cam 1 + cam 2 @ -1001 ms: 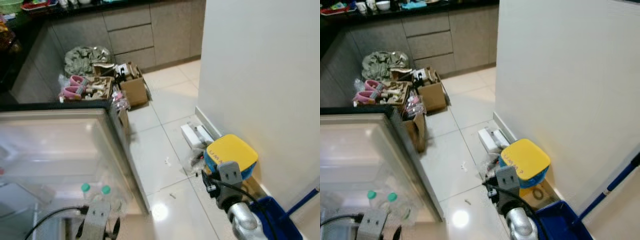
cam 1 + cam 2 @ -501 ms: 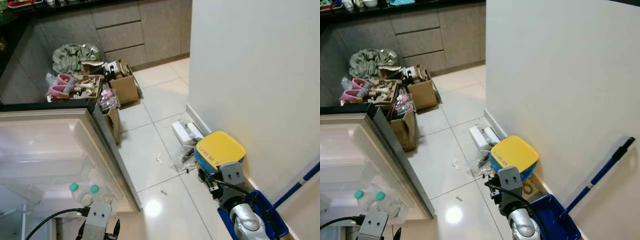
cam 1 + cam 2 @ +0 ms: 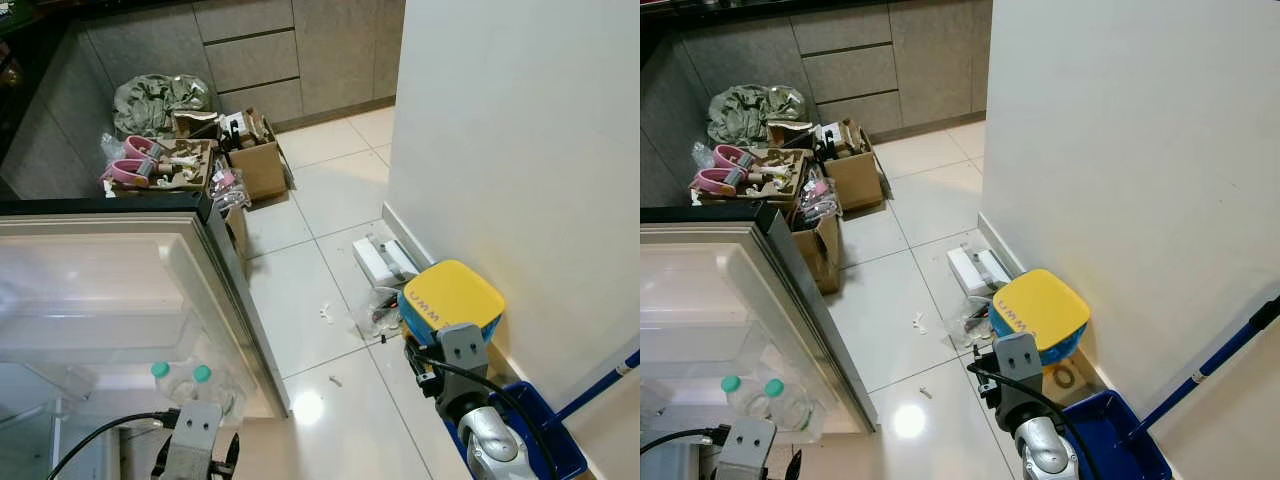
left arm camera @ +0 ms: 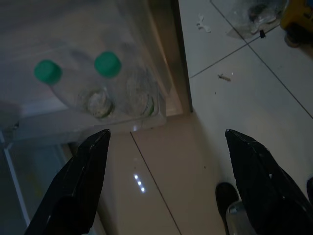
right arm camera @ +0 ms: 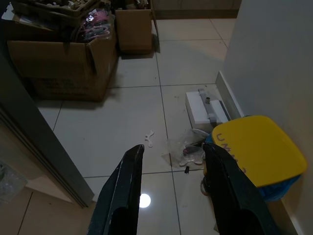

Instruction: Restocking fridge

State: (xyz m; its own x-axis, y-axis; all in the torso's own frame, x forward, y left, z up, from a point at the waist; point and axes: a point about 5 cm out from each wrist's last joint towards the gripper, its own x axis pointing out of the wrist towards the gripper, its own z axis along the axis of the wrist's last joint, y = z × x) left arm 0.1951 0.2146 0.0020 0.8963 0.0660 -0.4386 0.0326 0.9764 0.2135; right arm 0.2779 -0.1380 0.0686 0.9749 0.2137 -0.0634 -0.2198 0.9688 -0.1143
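Kitchen, pale glossy tile floor [image 3: 300, 300], grey cabinets [image 3: 250, 60] far, white wall [image 3: 520, 150] along right. Fridge door [image 3: 120, 290] swung open at near left, inner shelves facing up toward camera; two clear bottles w/ green caps [image 4: 105, 83] standing side by side in door rack, upright, touching or nearly so. Prob. already-stocked items; rack wall keeps them from tipping.

Left gripper [image 4: 164, 181] low at near left, just above door rack, fingers spread wide, nothing between them. Right gripper [image 5: 171, 191] near right, over tile, fingers parted, also empty. Neither carrying stock.

Cardboard boxes [image 3: 255, 165] of mixed goods on floor far left beyond door, likely supply source. Yellow-lidded blue tub [image 3: 450, 300] against wall at right, white flat box [image 3: 380, 262] and bits of litter just beside it. Blue dustpan [image 3: 530, 440] w/ blue handle near right corner.

Judgement: between items; next move prob. fetch more stock.
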